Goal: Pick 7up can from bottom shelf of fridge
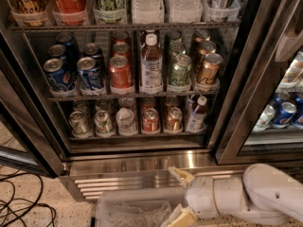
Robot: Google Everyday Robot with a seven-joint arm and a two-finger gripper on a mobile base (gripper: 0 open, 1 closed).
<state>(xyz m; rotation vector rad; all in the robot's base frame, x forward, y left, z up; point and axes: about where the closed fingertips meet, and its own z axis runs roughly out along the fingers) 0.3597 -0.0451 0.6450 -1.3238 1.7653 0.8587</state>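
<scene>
My tool gapes open at six o'clock, lower finger partly cut off; 7up can at nine o'clock, markings unclear.

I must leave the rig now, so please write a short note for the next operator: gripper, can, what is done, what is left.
Gripper: fingers open, holding nothing, low in front of the fridge base, beside a clear plastic bin.
7up can: upright at the left of the bottom shelf, untouched.
Done: nothing grasped yet.
Left: raise the gripper to the bottom shelf, reach in, close on the can, pull it out.
</scene>
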